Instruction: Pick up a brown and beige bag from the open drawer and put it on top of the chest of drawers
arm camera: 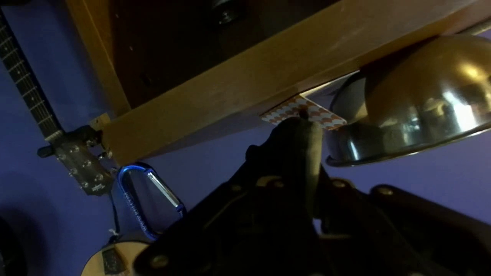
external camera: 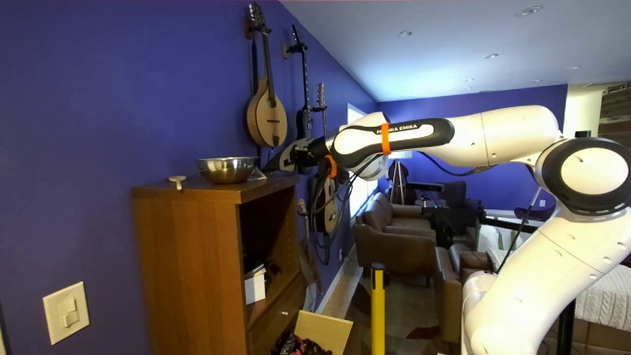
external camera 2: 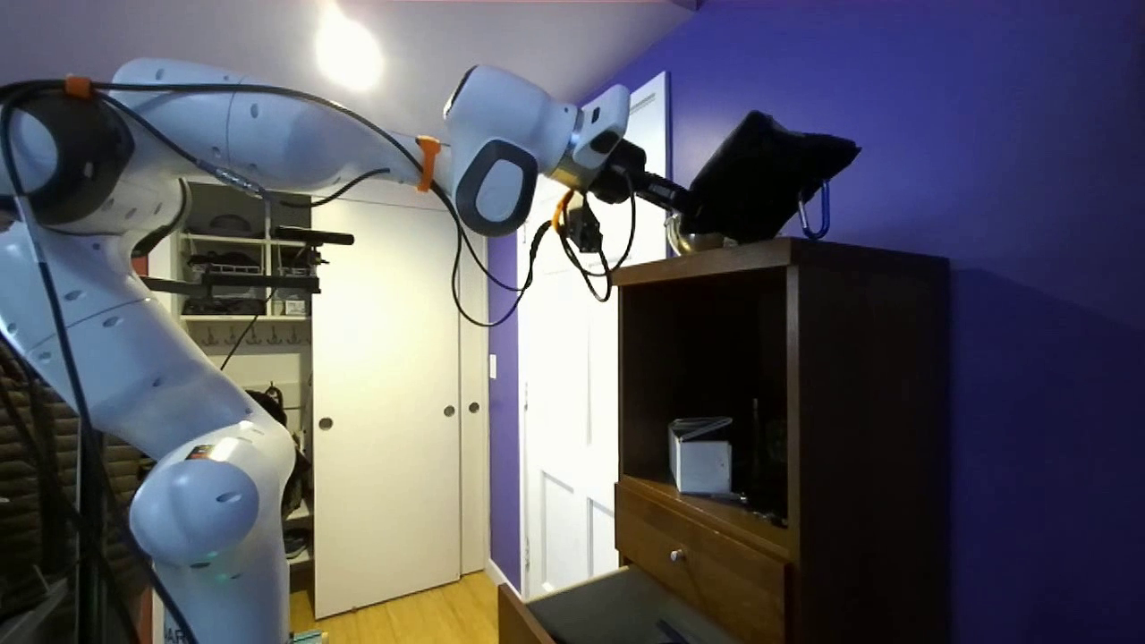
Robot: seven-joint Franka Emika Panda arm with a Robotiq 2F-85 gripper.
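The gripper (external camera 2: 683,199) pinches the bag (external camera 2: 771,174) between its fingers, over the top of the chest of drawers (external camera 2: 868,429), contact unclear; a metal bowl (external camera: 228,171) shares that surface; below, the drawer (external camera: 326,326) stands open. Stringed instruments (external camera: 268,118) hang on the purple wall (external camera: 123,98); a brown sofa (external camera: 394,244) stands beyond.

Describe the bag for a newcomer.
Find the wooden chest of drawers by the purple wall. At its top, the gripper holds the bag. Unlike the shiny metal bowl nearby, it looks soft and, in an exterior view, dark, with a blue carabiner at its edge.
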